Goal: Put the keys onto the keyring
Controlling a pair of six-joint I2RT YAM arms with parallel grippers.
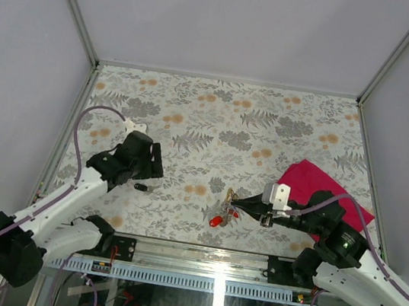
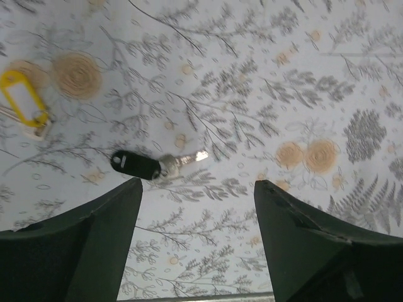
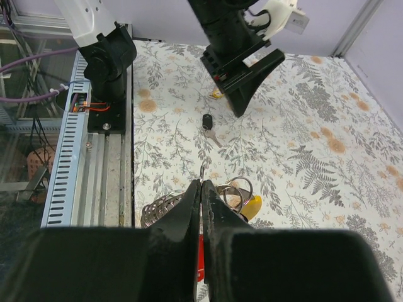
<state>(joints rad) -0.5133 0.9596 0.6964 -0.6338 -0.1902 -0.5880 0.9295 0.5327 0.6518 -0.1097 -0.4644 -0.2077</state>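
A black-headed key point(image 2: 135, 165) lies flat on the floral table, its silvery blade point(image 2: 189, 157) pointing right. My left gripper point(image 2: 198, 185) hovers just short of it, open, with nothing between its fingers. The same black key point(image 1: 140, 186) shows below the left gripper point(image 1: 137, 167) in the top view. My right gripper point(image 3: 201, 182) is shut on the keyring point(image 3: 236, 189), a thin wire poking out past its tips. A red key point(image 1: 216, 220) and a yellow key point(image 3: 252, 206) hang from the ring. A coil of silvery rings point(image 3: 160, 207) sits left of the fingers.
A yellow plastic tag point(image 2: 24, 97) lies on the table left of the black key. A magenta cloth point(image 1: 315, 186) is spread at the right, partly under the right arm. The metal rail point(image 1: 193, 278) runs along the near edge. Grey walls enclose the table.
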